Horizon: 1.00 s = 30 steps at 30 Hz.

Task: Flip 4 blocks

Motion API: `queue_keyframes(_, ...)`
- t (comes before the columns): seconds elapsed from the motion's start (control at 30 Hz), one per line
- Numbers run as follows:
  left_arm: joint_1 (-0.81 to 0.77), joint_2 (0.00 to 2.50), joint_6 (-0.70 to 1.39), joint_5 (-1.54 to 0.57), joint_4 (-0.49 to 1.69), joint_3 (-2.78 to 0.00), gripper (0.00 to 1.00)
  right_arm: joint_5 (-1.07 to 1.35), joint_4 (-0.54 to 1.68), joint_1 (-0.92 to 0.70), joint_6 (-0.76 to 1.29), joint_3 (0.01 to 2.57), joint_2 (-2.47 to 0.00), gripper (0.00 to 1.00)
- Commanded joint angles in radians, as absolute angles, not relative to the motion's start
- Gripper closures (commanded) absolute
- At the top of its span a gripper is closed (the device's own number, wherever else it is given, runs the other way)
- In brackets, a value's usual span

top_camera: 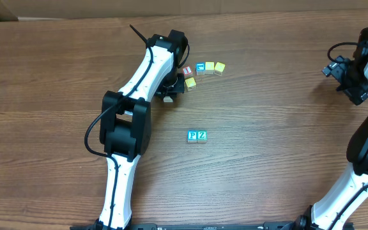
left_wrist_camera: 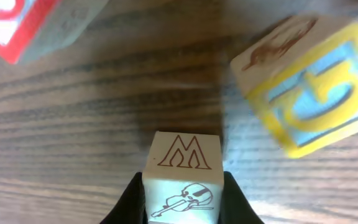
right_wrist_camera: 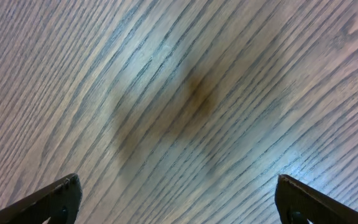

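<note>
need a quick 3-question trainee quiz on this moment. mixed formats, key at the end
1. Fill in (touching / apart): in the overhead view, the blue "P" wooden cube and the teal "Z" wooden cube lie ___.
2. Pick one: in its wrist view, the left gripper has its fingers closed on
A) the blue "P" wooden cube
B) the whitish wooden cube with a brown M and a violin drawing
C) nothing
3. True or false: the right gripper is open, with only the bare wood-grain table below it.

Key: 1 touching; 2 B; 3 true.
</note>
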State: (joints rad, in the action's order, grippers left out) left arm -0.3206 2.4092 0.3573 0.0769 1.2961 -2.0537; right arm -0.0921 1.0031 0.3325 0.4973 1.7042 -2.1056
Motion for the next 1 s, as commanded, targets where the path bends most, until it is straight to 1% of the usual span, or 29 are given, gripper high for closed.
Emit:
queue_keyframes(0.0,-0.32,2.425,0.335,0.085,1.357,-2.098,0.87,-0.091,0.997,0.331,0.497,1.722,-2.097,0.0)
queue_keyframes(0.13,-0.321,2.425,0.335,0.085,1.494,-2.217,0.87,-0.091,0.997,0.331,0.497,1.722,-2.097,0.0)
queue_keyframes(0.23,-0.322,2.425,0.327,0.069,1.568,-2.289,0.84,-0.091,0.997,0.331,0.497,1.722,-2.097,0.0)
queue_keyframes(0.33,-0.322,2.425,0.268,-0.024,1.637,-2.338,0.78,-0.091,0.997,0.331,0.496,1.722,-2.097,0.0)
queue_keyframes(0.43,-0.322,2.425,0.205,-0.126,1.684,-2.347,0.77,-0.091,0.997,0.331,0.496,1.722,-2.097,0.0)
queue_keyframes(0.53,-0.327,2.425,0.183,-0.171,1.691,-2.332,0.76,-0.091,0.997,0.331,0.496,1.722,-2.097,0.0)
queue_keyframes(0.77,-0.349,2.425,0.203,-0.165,1.691,-2.325,0.75,-0.091,0.997,0.331,0.497,1.722,-2.097,0.0)
queue_keyframes(0.83,-0.355,2.423,0.206,-0.165,1.691,-2.324,0.71,-0.091,0.997,0.331,0.496,1.722,-2.097,0.0)
queue_keyframes(0.97,-0.376,2.398,0.215,-0.151,1.691,-2.306,0.7,-0.091,0.997,0.331,0.497,1.722,-2.097,0.0)
